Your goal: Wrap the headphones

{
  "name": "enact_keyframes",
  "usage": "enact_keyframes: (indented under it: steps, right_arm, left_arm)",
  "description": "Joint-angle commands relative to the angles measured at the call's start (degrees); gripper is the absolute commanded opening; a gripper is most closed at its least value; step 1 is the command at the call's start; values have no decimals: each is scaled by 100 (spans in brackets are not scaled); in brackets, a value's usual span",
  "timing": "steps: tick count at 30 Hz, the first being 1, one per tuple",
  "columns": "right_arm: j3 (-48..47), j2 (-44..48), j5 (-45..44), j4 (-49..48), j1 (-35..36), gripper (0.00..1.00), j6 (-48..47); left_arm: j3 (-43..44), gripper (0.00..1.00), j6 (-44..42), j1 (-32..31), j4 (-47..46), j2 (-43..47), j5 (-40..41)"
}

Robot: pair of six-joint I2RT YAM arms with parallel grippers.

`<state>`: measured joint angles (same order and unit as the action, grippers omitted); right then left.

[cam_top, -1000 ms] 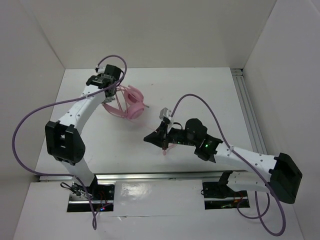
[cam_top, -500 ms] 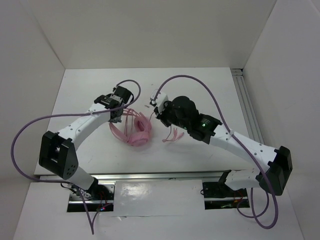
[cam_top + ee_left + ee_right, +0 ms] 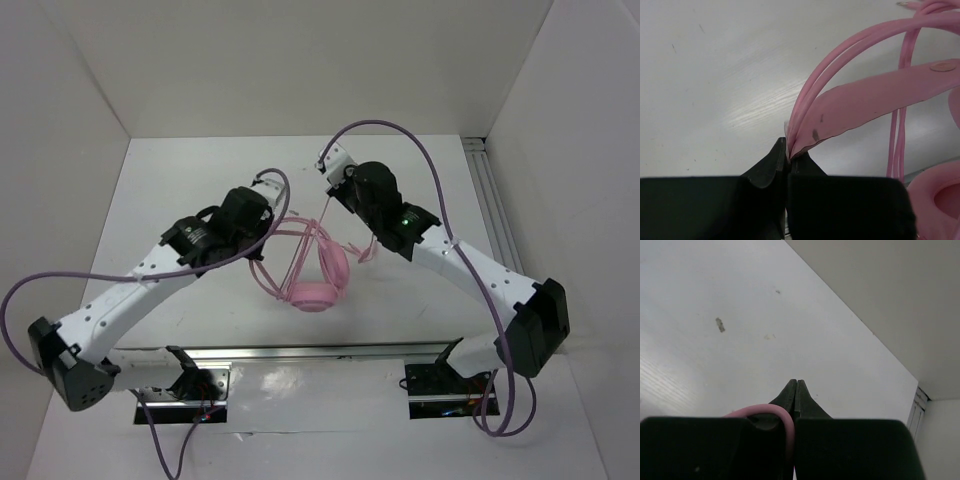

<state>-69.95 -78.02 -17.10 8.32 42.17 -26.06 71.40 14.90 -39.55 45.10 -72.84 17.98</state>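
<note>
The pink headphones (image 3: pixel 318 285) hang above the middle of the table, ear cups low and the thin headband (image 3: pixel 285 238) up toward the left arm. My left gripper (image 3: pixel 263 235) is shut on the headband; in the left wrist view the jaws (image 3: pixel 788 151) pinch the flat pink band (image 3: pixel 880 95), with an ear cup (image 3: pixel 937 187) at the lower right. My right gripper (image 3: pixel 332 196) is behind the headphones, shut on the thin pink cable (image 3: pixel 310 245), which runs taut down to the cups. In the right wrist view the cable (image 3: pixel 783 419) curls into the closed jaws (image 3: pixel 796 385). Loose cable loops (image 3: pixel 365 250) hang beside the cups.
White walls close in the table at the left, back and right. A metal rail (image 3: pixel 495 215) runs along the right edge. Purple arm cables (image 3: pixel 400 135) arc above both arms. The arm bases and a rail (image 3: pixel 300 352) line the near edge.
The left arm has carried the headphones right and toward the near edge. The right gripper has swung from the near middle to behind the headphones, drawing the cable with it.
</note>
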Motion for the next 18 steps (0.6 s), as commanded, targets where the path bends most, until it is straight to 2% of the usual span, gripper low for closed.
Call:
enact_keyframes:
  steps: [1, 4, 7, 8, 10, 11, 14, 15, 17, 18]
  right_arm:
    - [-115, -125, -234, -902, -560, 0, -109]
    - [-185, -257, 275, -806, -833, 0, -57]
    - [-448, -476, 1277, -490, -1000, 7, 259]
    - [-640, -538, 2028, -237, -1053, 9, 364]
    - [-817, -688, 2857, -50, -1140, 16, 768]
    - [-870, -845, 3723, -49, -1141, 16, 909]
    - [-732, -1100, 4888, -609, -1141, 17, 1778]
    - [-417, -1154, 5466, -1299, -1141, 19, 2041]
    - [-55, -1302, 5726, -2050, -1089, 22, 2745]
    - [242, -1356, 5866, -2723, -1088, 22, 2938]
  left_arm:
    - [391, 0, -303, -219, 376, 778, -593]
    - [620, 0, -303, -396, 578, 1017, -856]
    - [831, 0, -250, -536, 631, 1280, -1199]
    - [919, 0, -198, -536, 631, 1350, -1261]
    - [1156, 0, -102, -589, 631, 1465, -1262]
    - [1479, 0, -40, -589, 631, 1535, -1175]
    - [2182, 0, 223, -589, 684, 1536, -912]
    - [2342, 0, 311, -589, 815, 1536, -571]
    - [2563, 0, 530, -589, 816, 1536, -314]
    - [2685, 0, 593, -589, 816, 1536, -86]
